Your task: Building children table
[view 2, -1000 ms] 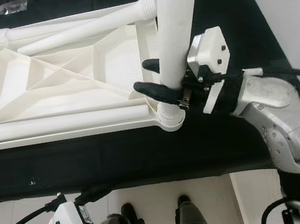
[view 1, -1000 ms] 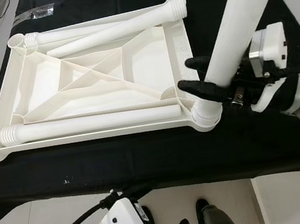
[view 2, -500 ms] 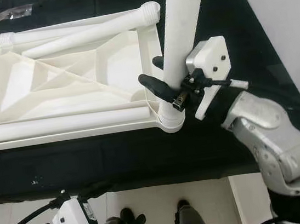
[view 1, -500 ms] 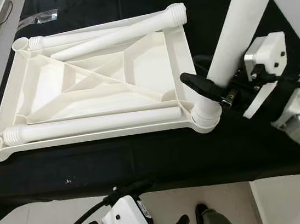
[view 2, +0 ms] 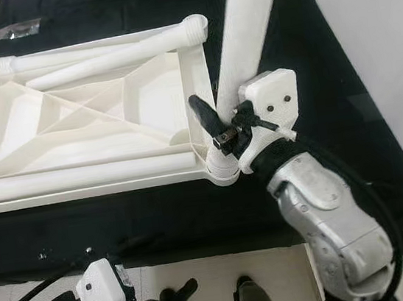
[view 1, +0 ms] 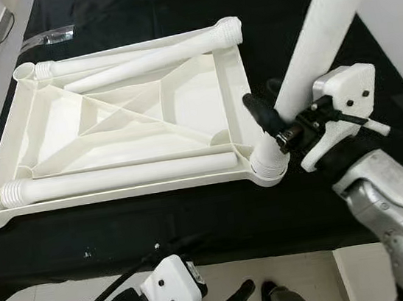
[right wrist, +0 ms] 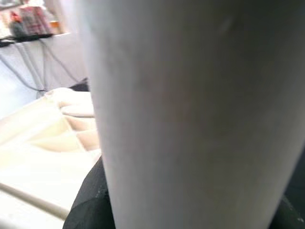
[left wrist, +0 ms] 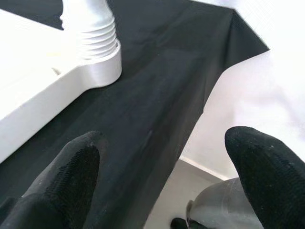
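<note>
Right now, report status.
Right gripper shut on upright leg, seated in tabletop corner socket. Left gripper open, idle. Three legs loose on tabletop.

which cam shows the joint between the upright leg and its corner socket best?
Left wrist view: the upright leg shows its threaded rings seated in the corner socket of the white tabletop. Both eye views catch the joint from above, partly behind the right gripper shut on the leg. Right wrist view gives blurred leg surface.
</note>
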Controlling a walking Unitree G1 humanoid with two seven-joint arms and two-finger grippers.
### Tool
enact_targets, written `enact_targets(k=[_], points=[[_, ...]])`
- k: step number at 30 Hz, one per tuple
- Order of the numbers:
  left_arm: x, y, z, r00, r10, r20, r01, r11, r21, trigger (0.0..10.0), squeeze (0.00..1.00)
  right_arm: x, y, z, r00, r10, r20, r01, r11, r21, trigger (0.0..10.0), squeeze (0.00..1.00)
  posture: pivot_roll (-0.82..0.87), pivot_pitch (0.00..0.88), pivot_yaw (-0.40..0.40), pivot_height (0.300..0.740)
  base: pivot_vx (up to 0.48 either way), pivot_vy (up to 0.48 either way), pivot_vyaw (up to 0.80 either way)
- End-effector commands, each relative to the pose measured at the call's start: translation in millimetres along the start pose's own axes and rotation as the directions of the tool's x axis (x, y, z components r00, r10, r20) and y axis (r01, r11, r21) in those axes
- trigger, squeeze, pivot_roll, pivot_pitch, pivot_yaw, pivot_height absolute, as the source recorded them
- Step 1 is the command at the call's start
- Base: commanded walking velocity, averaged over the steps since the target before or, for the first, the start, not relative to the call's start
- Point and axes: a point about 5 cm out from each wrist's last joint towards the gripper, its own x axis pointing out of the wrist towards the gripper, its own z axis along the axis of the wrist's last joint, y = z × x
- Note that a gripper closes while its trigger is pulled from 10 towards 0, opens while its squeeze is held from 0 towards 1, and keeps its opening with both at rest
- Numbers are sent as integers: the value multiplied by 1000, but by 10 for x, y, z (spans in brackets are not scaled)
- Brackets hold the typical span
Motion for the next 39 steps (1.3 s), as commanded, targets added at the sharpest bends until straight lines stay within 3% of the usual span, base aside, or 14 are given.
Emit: enact_targets(k=[1,8,16,17,21,23,24,26,28,32,33,34,37,39], points=[[-12,2,-34,1000,13,-7,-13,1000,-8,10000,0,-58,29,-500,957,-64,-283,67,998,1,10000,0,16,308,73,740,0,0,0],[22,163,37,997,67,31,-68,997,27,10000,0,-72,245,-588,953,-55,-296,49,998,-31,10000,0,26,295,65,740,0,0,0],[25,578,318,978,169,124,-183,976,116,10000,0,-58,248,-630,953,-74,-293,59,996,-60,10000,0,39,275,59,740,0,0,0],[25,578,318,978,169,124,-183,976,116,10000,0,-58,248,-630,953,-74,-293,59,996,-60,10000,0,39,275,59,740,0,0,0],[67,955,666,941,221,258,-251,964,91,10000,0,-36,268,-640,957,-74,-280,60,996,-59,10000,0,43,263,60,740,0,0,0],[67,955,666,941,221,258,-251,964,91,10000,0,-36,268,-640,957,-74,-280,60,996,-59,10000,0,43,263,60,740,0,0,0],[83,1049,757,932,220,287,-251,965,76,10000,0,-26,274,-642,958,-75,-276,61,996,-60,10000,0,43,257,59,740,0,0,0],[107,1124,850,931,193,311,-225,972,71,10000,0,-12,279,-645,960,-76,-271,62,996,-60,10000,0,42,249,64,740,0,0,0],[195,1286,1133,912,100,398,-126,991,38,10000,0,22,302,-632,966,-71,-249,58,997,-58,10000,0,39,236,72,740,0,0,0],[276,1358,1331,890,-10,457,12,1000,-3,10000,0,49,328,-611,972,-62,-228,51,997,-54,10000,0,38,230,76,740,0,0,0],[344,1390,1443,868,-97,487,116,993,-8,10000,0,76,349,-604,975,-55,-215,45,998,-50,10000,0,42,218,78,740,0,0,0],[344,1390,1443,868,-97,487,116,993,-8,10000,0,76,349,-604,975,-55,-215,45,998,-50,10000,0,42,218,78,740,0,0,0],[541,1456,1562,834,-228,502,285,958,-40,10000,0,126,381,-581,981,-40,-188,32,999,-44,10000,0,45,208,86,740,0,0,0],[602,1475,1591,828,-254,500,312,950,-34,10000,0,139,391,-571,983,-34,-179,27,999,-44,10000,0,45,207,89,740,0,0,0]])
